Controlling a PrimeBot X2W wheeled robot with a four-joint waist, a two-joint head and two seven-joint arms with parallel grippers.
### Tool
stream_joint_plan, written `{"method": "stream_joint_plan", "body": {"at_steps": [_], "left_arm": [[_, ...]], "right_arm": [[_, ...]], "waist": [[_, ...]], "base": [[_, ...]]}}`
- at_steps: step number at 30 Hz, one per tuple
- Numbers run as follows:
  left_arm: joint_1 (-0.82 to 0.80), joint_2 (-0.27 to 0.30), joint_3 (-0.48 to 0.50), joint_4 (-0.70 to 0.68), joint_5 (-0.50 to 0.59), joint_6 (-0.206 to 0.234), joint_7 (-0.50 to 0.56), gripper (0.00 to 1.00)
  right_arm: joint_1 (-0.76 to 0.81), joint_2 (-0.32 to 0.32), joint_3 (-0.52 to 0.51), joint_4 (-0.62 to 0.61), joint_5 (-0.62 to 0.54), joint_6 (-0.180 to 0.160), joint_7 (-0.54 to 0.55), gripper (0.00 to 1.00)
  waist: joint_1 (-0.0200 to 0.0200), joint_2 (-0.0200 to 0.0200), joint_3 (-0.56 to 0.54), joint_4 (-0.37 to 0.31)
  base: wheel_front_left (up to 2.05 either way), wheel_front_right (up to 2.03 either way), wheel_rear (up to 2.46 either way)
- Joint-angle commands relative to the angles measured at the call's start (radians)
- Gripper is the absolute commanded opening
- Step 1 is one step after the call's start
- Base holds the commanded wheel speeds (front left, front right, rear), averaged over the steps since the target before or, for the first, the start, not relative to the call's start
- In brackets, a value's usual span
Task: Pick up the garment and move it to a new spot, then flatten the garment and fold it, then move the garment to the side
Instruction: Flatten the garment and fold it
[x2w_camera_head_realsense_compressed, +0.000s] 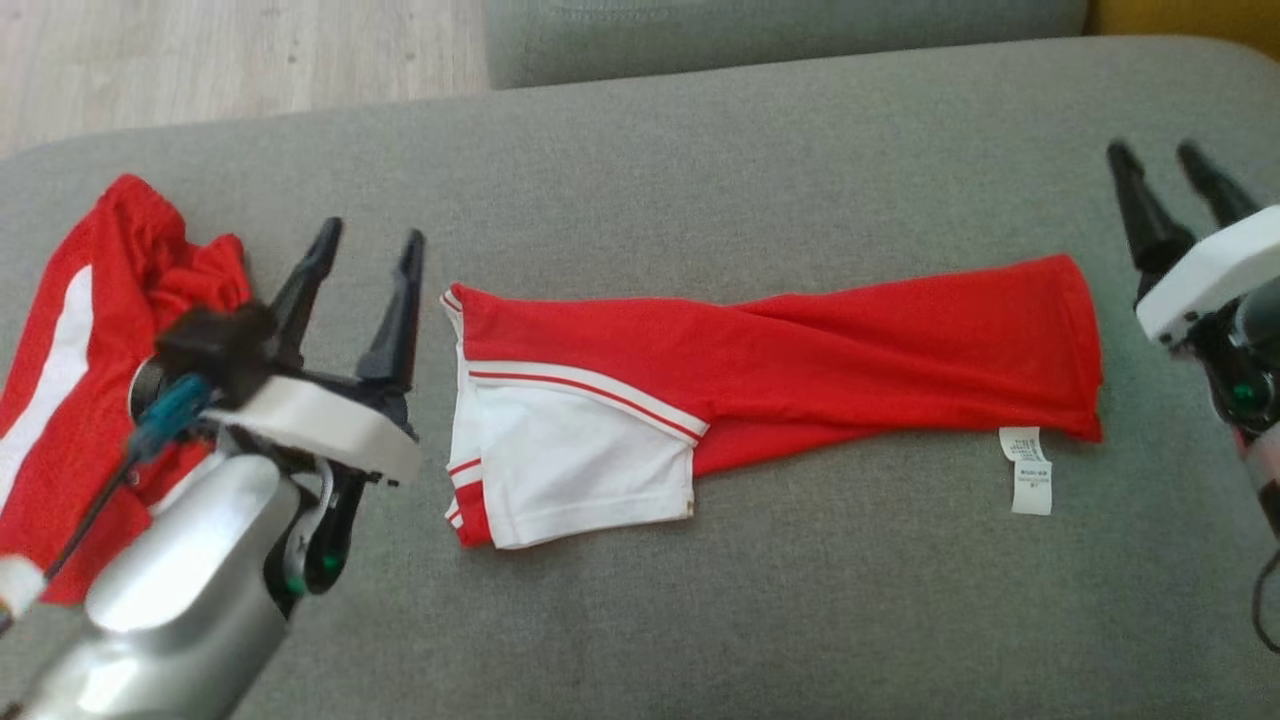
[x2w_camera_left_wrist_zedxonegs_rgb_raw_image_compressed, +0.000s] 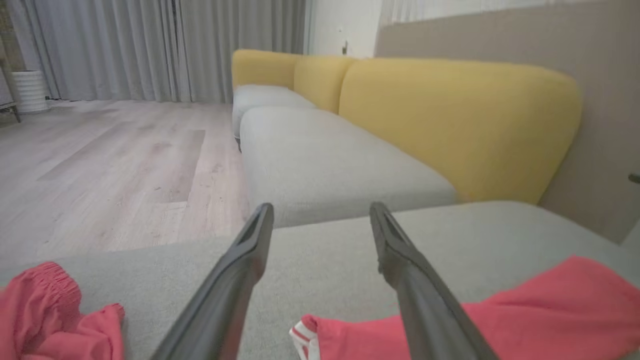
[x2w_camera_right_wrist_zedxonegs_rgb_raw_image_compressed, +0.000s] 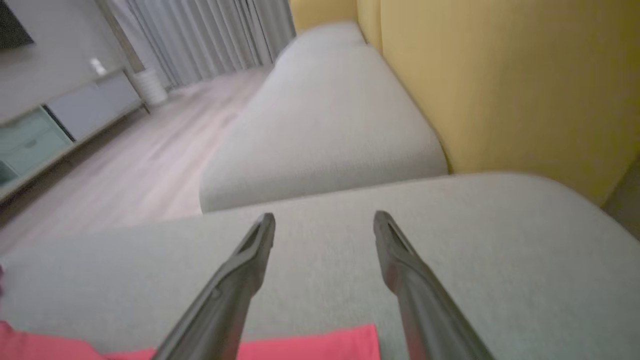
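From head, steeply down onto grey seat (x2w_camera_head_realsense_compressed: 700, 600); from both wrists, low and close, toward yellow backrest (x2w_camera_left_wrist_zedxonegs_rgb_raw_image_compressed: 450, 115); seat shared.

Silver forearm (x2w_camera_head_realsense_compressed: 180, 570), wht wrist shell (x2w_camera_head_realsense_compressed: 320, 425), blk tapered claw fingers (x2w_camera_head_realsense_compressed: 395, 320), blue plug (x2w_camera_head_realsense_compressed: 170, 410).

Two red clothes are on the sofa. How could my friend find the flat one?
Find the big grey sofa cushion and look at its middle, between the left hand and right hand. The flat garment stretches sideways there, red with a white panel at one end and a small white tag at the other. The other red garment lies crumpled at the left edge.
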Motion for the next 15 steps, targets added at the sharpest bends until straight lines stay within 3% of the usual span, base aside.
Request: {"method": "stream_joint_plan", "body": {"at_steps": [1,4,8,15], "left_arm": [[-0.002,0.017,0.065,-0.013,-0.012,0.003,-0.026,1.00],[0.054,-0.026,0.157,-0.017,-0.020,0.012,-0.058,1.00],[0.168,-0.109,0.314,-0.086,0.089,-0.001,-0.060,1.00],[0.392,-0.268,0.508,-0.143,0.269,-0.077,-0.061,1.00]], "right_arm": [[-0.006,-0.005,-0.010,-0.041,-0.020,-0.001,-0.040,1.00],[0.032,0.024,-0.051,-0.079,-0.065,-0.001,-0.143,1.00],[0.110,0.082,-0.108,-0.116,-0.178,-0.001,-0.241,1.00],[0.275,0.231,-0.237,-0.184,-0.382,-0.001,-0.280,1.00]], "waist": [[0.0000,-0.0001,-0.008,0.002],[0.0000,-0.0001,-0.022,0.006],[0.0000,-0.0001,-0.039,0.016],[0.0000,-0.0001,-0.060,0.026]], "base": [[0.00,0.00,0.00],[0.00,0.00,0.00],[0.00,0.00,0.00],[0.00,0.00,0.00]]}}
